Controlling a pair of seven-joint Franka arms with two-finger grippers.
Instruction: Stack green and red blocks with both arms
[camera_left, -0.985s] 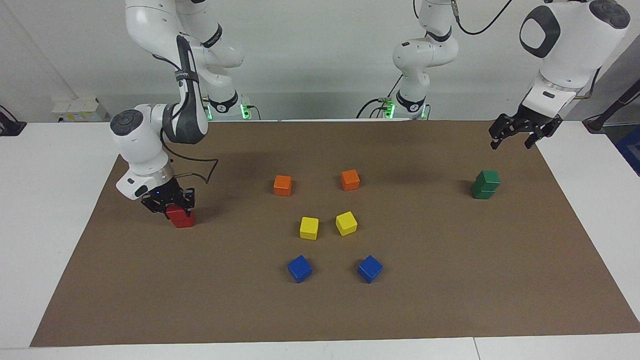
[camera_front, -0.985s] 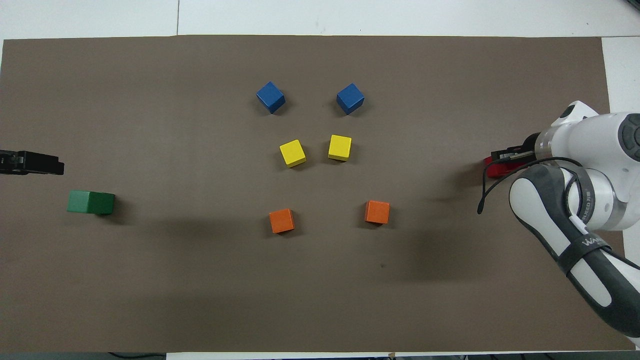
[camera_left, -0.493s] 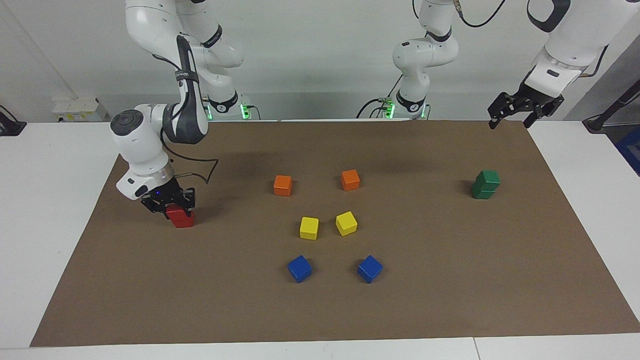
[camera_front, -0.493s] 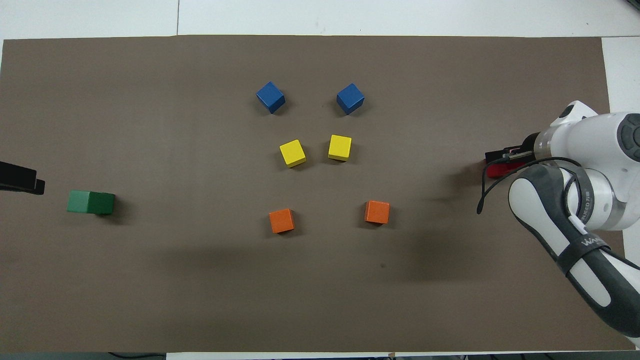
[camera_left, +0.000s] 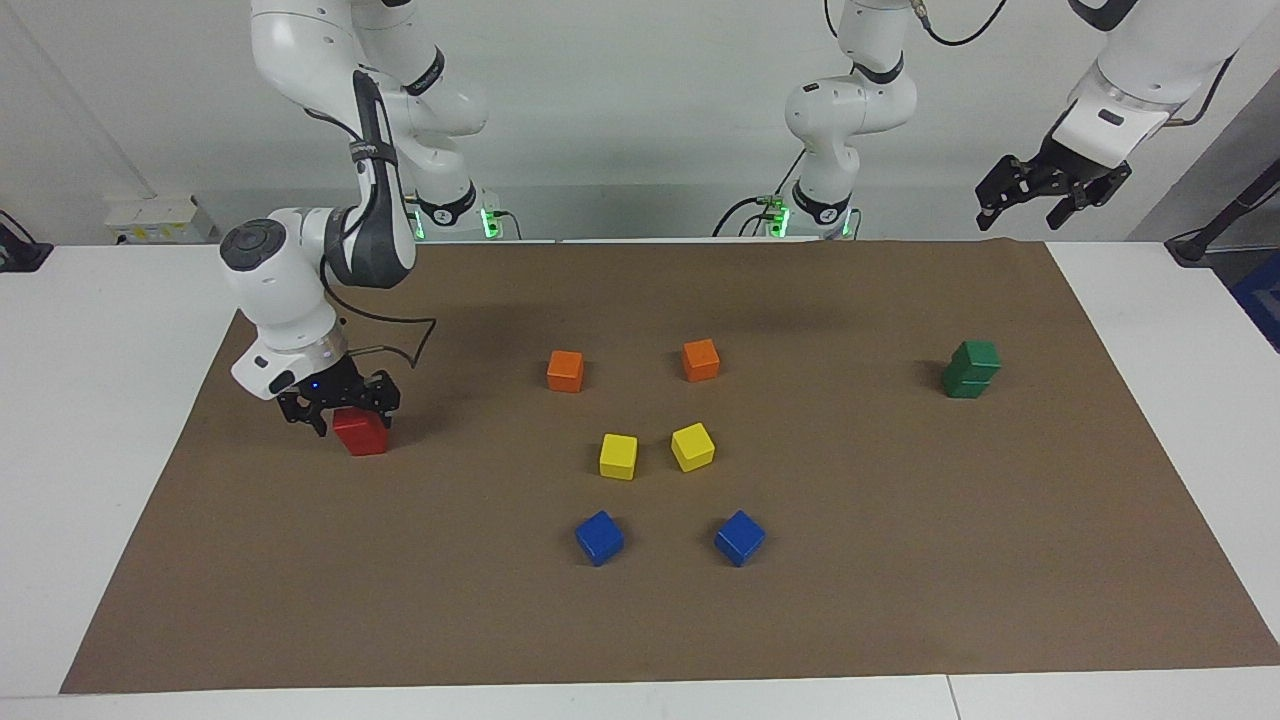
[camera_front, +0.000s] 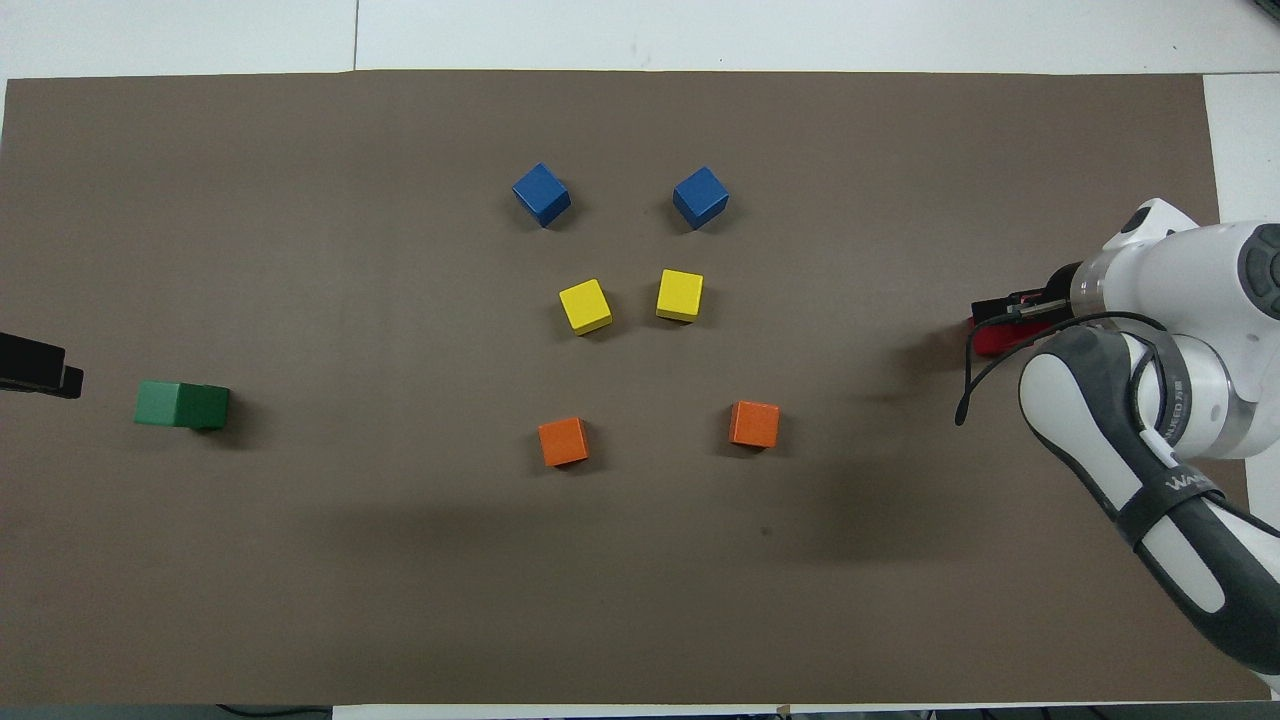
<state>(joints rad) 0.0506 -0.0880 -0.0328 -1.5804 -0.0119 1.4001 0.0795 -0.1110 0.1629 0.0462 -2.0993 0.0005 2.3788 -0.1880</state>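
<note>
Red stack (camera_left: 361, 432) near the brown mat's (camera_left: 640, 620) edge at the right arm's end, partly hidden: in overhead view only a red sliver (camera_front: 992, 340) visible under the right arm's (camera_front: 1150, 400) wrist; from facing view cannot tell for sure whether one cube or two, lower part masked by the upper face. Right gripper (camera_left: 338, 405) straddling the top of the red stack, fingers now spread apart and clear of the cube sides; a second ago clamped on the top red cube, released since. Left gripper (camera_left: 1035, 195) raised high over the middle of the mat's edge at the left arm's end, fingers open, holding nothing; lifted higher and back from where it hung a second ago, with only a black tip (camera_front: 40, 365) cut off at the overhead frame edge. Green stack (camera_left: 970, 369) of two dark green cubes, one on the other, near the mat's edge at the left arm's end, unchanged; overhead shows it as top plus side (camera_front: 182, 404). Two orange cubes (camera_left: 565, 371), two yellow cubes (camera_left: 618, 456), two blue cubes (camera_left: 599, 537) in the mat's middle, rows running orange nearest robots to blue farthest, none moved. Writing on the right arm's dark strap (camera_front: 1185, 487): partial letters "WA", remainder cut off; another line on the strap too small to read.
</note>
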